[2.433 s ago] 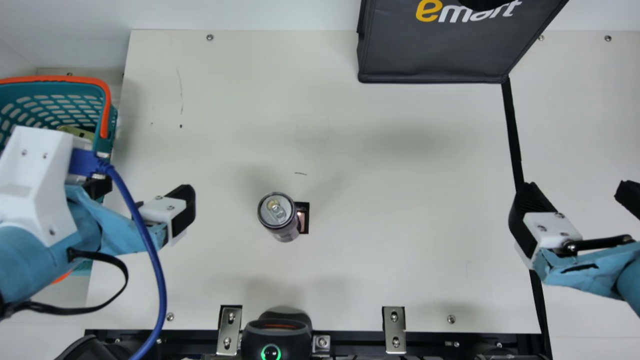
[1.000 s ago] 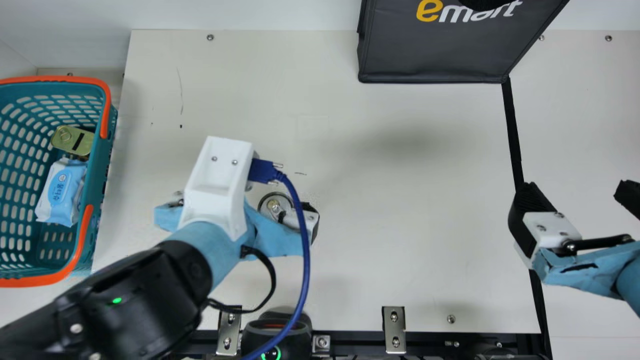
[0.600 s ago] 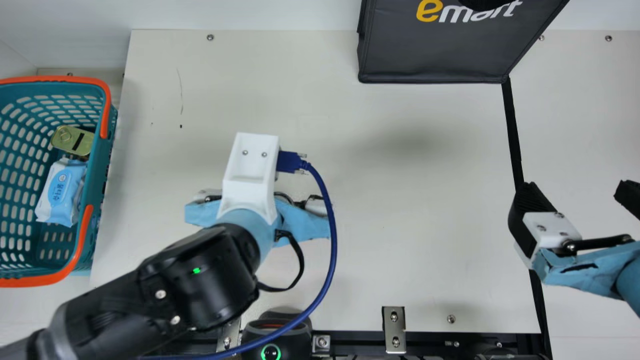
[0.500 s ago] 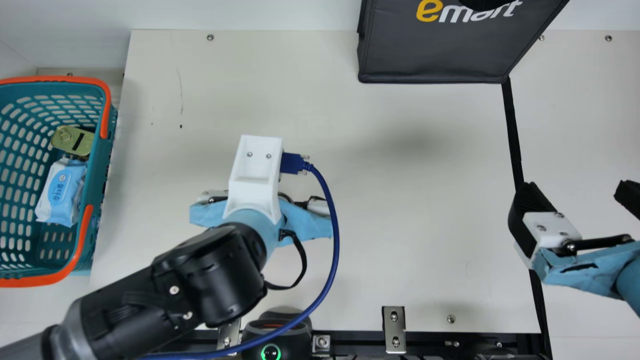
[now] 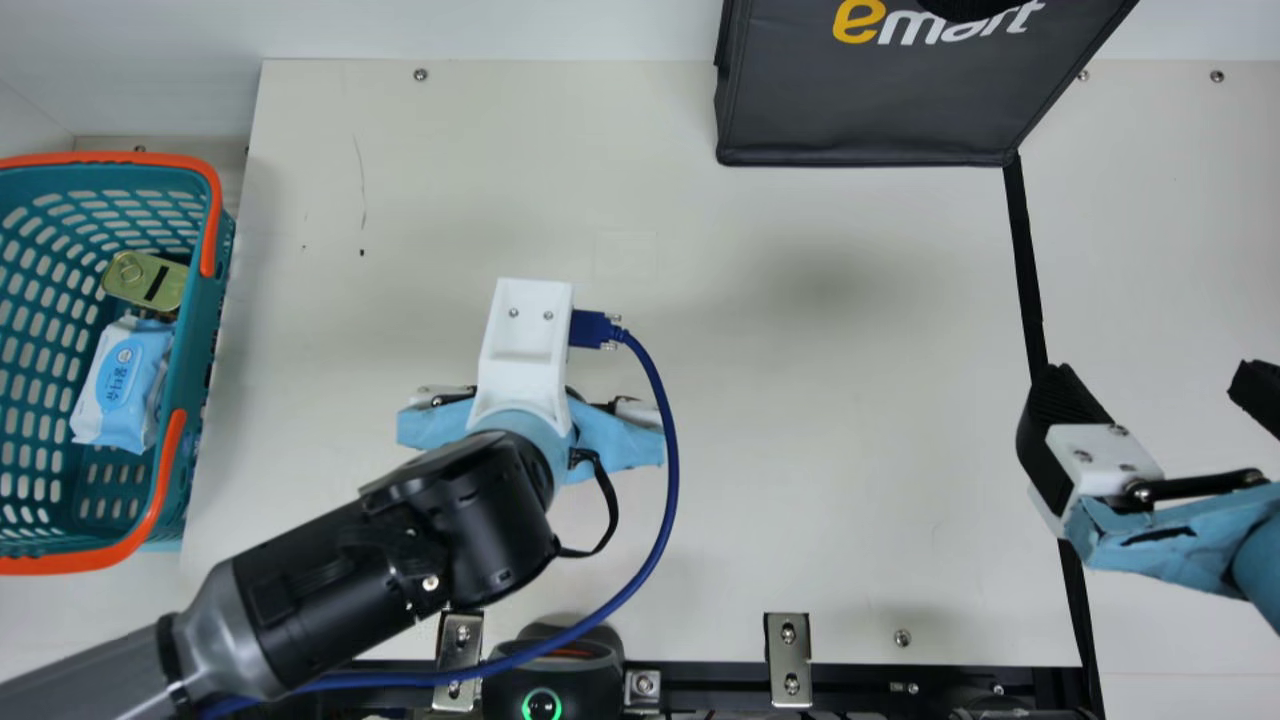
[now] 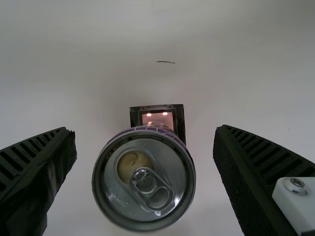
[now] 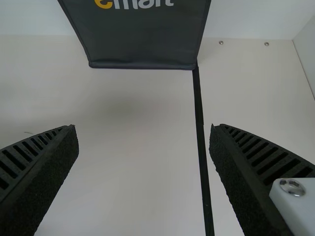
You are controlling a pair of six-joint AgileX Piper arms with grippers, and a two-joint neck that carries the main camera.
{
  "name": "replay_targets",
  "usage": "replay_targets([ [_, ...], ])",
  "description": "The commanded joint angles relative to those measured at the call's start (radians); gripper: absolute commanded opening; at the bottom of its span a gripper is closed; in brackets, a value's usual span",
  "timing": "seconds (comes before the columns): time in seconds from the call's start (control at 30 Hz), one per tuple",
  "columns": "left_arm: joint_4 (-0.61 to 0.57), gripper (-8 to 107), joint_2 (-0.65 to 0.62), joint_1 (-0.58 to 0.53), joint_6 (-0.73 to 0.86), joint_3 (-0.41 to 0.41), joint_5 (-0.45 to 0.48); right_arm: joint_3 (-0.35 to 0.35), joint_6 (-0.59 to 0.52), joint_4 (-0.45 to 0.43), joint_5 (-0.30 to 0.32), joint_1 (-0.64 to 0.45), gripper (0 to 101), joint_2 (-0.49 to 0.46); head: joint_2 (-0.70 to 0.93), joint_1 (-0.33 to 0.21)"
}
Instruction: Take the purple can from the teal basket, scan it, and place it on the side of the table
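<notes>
Above the can [image 6: 147, 216], left gripper [image 5: 620, 438]: held with ribbed black fingers spread to either side, a gap between each finger and the metal. Wears a light blue cover and a white bracket [image 5: 524, 350], with a smooth blue cable [image 5: 660, 430] plugged in. Stands upright on the table [image 5: 800, 500], in the case of the can: round silver lid, ring pull, purple-patterned side. Lies just beside the can, set in a dark frame: a rectangular window [image 6: 158, 118] with reddish lights.

At the right side, right gripper [image 5: 1155, 385]: also parted, with nothing between the fingers. At the near edge: rounded black device [image 5: 541, 705], lit by a green ring.

At the left side: basket [image 5: 200, 330] of perforated teal plastic, orange-handled, containing a greenish-gold tin [image 5: 145, 280] and a soft blue-and-white pack [image 5: 120, 385]. At the far side: dark fabric bag [image 5: 880, 120]. Surface: flat, cream, matte, lightly marked, crossed by a black strip [image 5: 1030, 280]. Room: plain white wall [image 5: 500, 30] behind.
</notes>
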Motion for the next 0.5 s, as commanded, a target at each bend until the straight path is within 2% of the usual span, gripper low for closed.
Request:
replay_targets([
  [0.0,-0.003,90,0.003,0.005,0.0,0.004,-0.006,0.0,0.0,0.0,0.0,0.0,95,0.0,0.0,-0.029],
  [0.1,-0.008,90,0.006,0.013,-0.001,0.011,-0.013,0.0,0.0,0.0,0.0,0.0,95,0.0,0.0,-0.029],
  [0.47,-0.016,17,-0.002,0.023,0.001,0.031,-0.043,0.0,0.0,0.0,0.0,0.0,95,0.0,0.0,-0.029],
])
